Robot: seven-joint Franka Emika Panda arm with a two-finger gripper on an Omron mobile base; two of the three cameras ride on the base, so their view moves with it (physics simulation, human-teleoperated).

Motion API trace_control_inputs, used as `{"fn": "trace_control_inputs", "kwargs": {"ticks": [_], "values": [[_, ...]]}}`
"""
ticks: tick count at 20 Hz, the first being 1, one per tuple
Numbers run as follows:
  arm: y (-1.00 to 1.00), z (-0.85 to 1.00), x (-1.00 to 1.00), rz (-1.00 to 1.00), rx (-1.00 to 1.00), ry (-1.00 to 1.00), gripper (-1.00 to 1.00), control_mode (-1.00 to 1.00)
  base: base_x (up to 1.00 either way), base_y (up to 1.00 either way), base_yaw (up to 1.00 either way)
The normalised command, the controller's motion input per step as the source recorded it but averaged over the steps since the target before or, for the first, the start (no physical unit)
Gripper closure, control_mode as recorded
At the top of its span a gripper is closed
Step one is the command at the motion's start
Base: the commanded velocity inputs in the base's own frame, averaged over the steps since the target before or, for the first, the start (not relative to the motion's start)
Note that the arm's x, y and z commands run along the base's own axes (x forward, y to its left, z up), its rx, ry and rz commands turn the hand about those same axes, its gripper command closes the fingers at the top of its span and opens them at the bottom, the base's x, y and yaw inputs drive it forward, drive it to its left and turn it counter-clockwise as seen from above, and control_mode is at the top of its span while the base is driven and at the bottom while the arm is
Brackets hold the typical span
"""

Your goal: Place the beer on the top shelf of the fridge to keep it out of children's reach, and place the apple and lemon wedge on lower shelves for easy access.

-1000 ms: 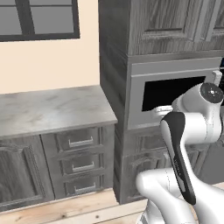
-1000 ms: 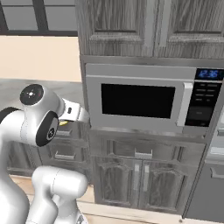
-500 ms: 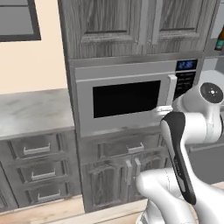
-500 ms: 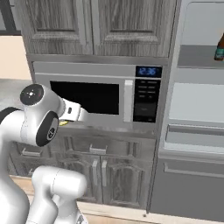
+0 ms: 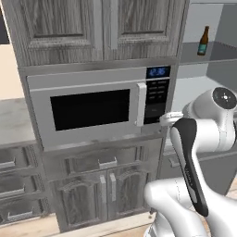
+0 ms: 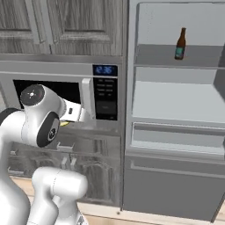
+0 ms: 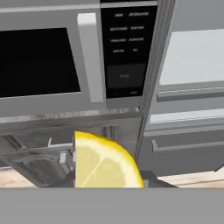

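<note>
On the right side of the kitchen we see the fridge [image 6: 176, 110] standing open, tall and grey, with a pale inside. Its top shelf [image 6: 158, 57] is a darker grey, and the beer [image 6: 180, 44] stands upright on it, near the middle. From the left base view the beer [image 5: 203, 40] shows high up at the right, on that same shelf. Under it sit the lower shelves [image 6: 171, 103], pale and flat, with drawer fronts below them.

Left of the fridge we see the microwave [image 5: 97, 106] set into the grey wood cupboards [image 5: 92, 28]. It has a dark window, a pale upright handle and a blue clock. More cupboard doors [image 5: 99, 194] sit under it. A bit of counter [image 5: 11, 122] shows at the far left.

Our white arm [image 6: 39, 118] rises in front of the microwave. Our hand [image 7: 109, 183] is clenched on the lemon wedge [image 7: 103, 162], which fills the bottom of the hand view, bright yellow with a pale cut face. From the right base view a small bit of yellow [image 6: 65, 124] peeks out beside the arm, low in front of the microwave. The lemon wedge is held out in front of the cupboards, well apart from the fridge shelves.
</note>
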Motion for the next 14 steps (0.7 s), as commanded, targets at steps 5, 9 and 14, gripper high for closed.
{"fn": "trace_control_inputs", "kwargs": {"ticks": [5,9,14], "values": [[0.0,0.0,0.0,0.0,0.0,0.0,1.0,1.0,0.0,-0.65,0.0],[0.0,0.0,0.0,0.0,0.0,0.0,1.0,1.0,0.0,-0.64,0.0],[0.0,0.0,0.0,0.0,0.0,0.0,1.0,1.0,0.0,-0.63,0.0]]}}
